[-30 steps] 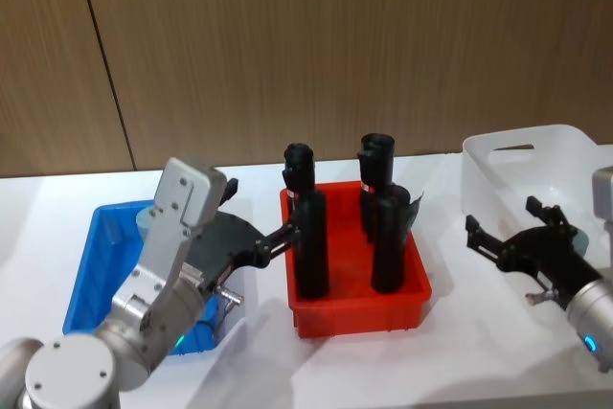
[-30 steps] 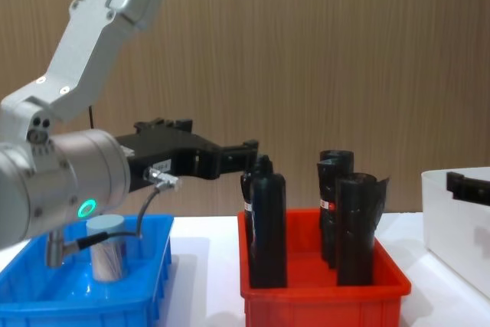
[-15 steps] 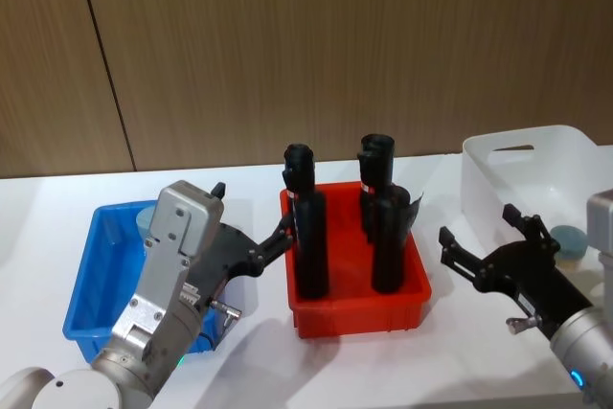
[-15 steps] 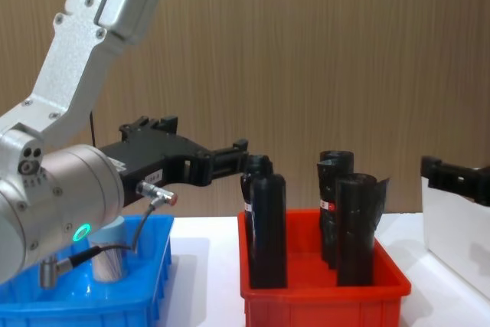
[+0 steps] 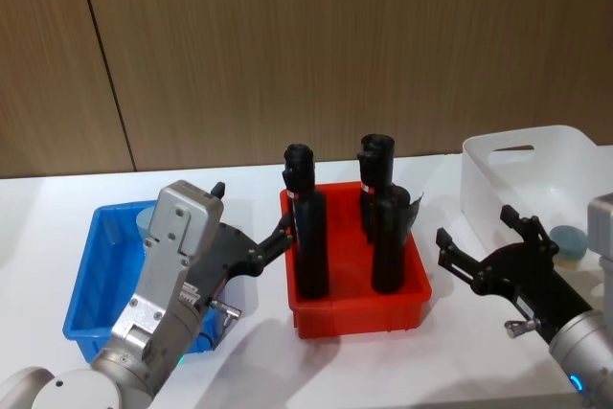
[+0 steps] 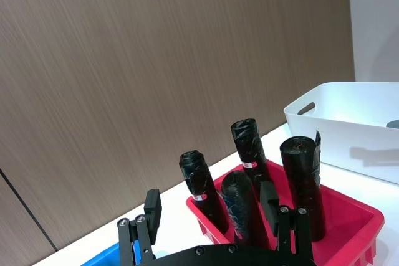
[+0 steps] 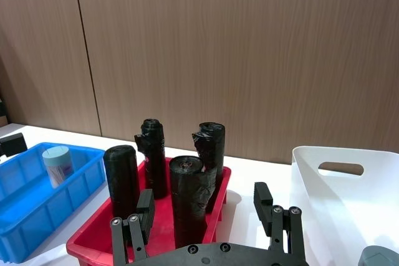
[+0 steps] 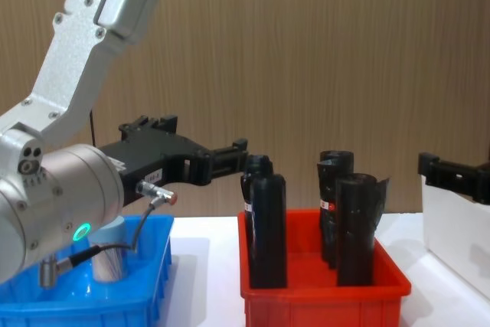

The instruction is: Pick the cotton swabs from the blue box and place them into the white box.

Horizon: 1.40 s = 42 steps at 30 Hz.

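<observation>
Jar upright in the blue box, lid up; left tool and right tool both spread wide, empty.

"Where does the left arm sit?"

"It rises from the near left. Its silver wrist housing is lifted high and tilted, and the black left gripper stretches out level toward the right and a little far. Its fingers stand wide apart with nothing between them."

"And the right arm?"

"It comes in from the near right corner. The right gripper points leftward and far, held lower than the left one. Its two black fingers are also spread and grip nothing."
</observation>
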Motion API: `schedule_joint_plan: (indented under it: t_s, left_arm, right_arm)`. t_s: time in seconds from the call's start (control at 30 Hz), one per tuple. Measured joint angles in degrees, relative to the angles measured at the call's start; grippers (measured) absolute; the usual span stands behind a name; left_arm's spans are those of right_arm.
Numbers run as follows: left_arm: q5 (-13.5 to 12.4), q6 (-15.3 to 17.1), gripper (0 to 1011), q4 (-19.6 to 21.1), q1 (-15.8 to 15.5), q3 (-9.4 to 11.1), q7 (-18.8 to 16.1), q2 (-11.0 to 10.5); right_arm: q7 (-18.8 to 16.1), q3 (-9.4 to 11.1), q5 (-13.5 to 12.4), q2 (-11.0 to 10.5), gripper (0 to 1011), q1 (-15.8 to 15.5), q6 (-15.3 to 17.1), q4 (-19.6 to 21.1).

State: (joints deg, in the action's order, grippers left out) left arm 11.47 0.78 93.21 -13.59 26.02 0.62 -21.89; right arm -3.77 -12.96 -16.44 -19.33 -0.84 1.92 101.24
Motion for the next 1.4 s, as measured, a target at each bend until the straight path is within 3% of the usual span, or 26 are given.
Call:
schedule_joint_plan:
  t_s: [1.0,1.4]
  left_arm:
    - [0.0,0.0,1004,0.0,0.0,0.0,0.0,0.0]
    - [0.0,0.0,1004,0.0,0.0,0.0,0.0,0.0]
  right_arm:
    - [-0.2,0.0,0.0,0.0,1001,0.1,0.0,-0.1]
    - [-3.9,0.4,-0.5,0.6,1002,2.7,1.0,-3.4]
